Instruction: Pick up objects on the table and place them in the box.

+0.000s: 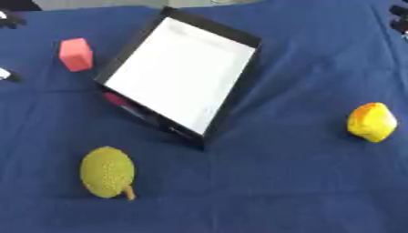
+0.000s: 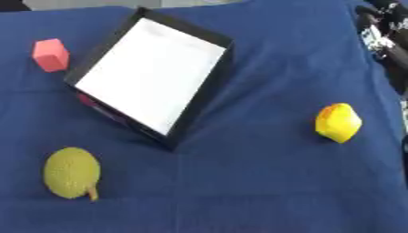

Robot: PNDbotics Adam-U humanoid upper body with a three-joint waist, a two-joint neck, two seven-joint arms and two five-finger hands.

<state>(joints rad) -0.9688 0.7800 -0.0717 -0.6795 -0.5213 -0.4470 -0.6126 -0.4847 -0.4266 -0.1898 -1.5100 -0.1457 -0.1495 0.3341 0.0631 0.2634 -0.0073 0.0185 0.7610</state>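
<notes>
Black robot hand (image 2: 382, 32), fingers unclear.

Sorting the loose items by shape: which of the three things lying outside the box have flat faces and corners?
The pink block, lying left of the box near its far end, and the yellow thing. The bumpy green fruit is rounded.

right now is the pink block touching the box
Apart. The left eye view shows a strip of blue cloth between the pink block and the box's black wall.
</notes>
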